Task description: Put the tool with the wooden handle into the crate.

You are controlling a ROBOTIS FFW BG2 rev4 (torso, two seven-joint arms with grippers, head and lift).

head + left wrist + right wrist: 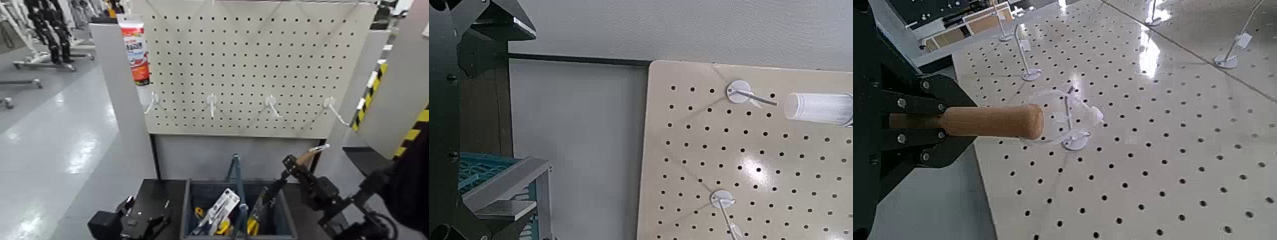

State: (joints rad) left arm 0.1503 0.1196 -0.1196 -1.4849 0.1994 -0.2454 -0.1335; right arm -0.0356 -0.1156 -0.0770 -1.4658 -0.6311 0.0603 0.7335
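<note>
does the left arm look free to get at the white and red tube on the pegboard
Probably yes: the left hand looks empty, and nothing visible stands before the tube, though it hangs high and reach is hard to judge.

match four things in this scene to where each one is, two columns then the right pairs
1. light tan wooden handle
2. red and white tube
3. dark rectangular plastic crate
4. black left gripper

a. at the pegboard's upper left
b. beside the crate, on the robot's left
c. clamped in the right gripper
d. below the pegboard, with packaged tools inside

Pairs: 1-c, 2-a, 3-d, 4-b
</note>
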